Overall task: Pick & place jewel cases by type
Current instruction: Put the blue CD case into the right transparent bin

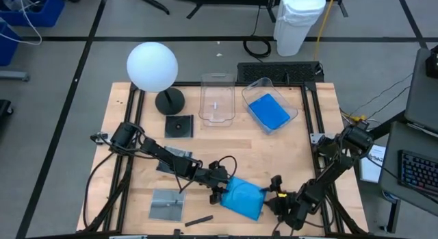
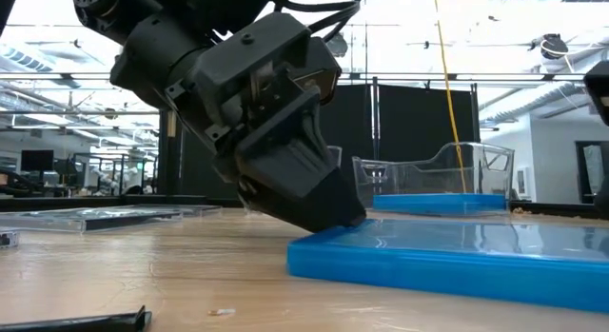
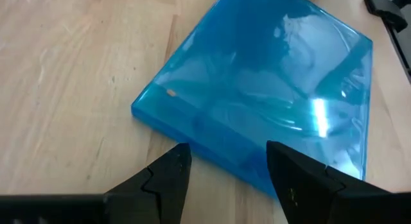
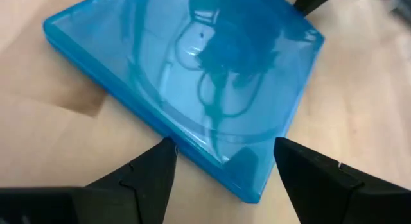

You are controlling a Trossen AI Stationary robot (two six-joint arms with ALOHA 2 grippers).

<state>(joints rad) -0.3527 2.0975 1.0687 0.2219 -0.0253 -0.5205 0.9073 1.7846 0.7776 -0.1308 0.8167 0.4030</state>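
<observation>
We see the glossy blue jewel case lying flat near the wooden table's front edge, between two released grippers: left gripper and right gripper straddle opposite edges, fingers spread, bare wood around.

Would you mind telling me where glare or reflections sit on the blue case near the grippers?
Left wrist view: a bright white glint on the blue case lid near its right side. Right wrist view: dark reflections of the arm on the lid. Low view: backlit left gripper looks nearly black.
</observation>
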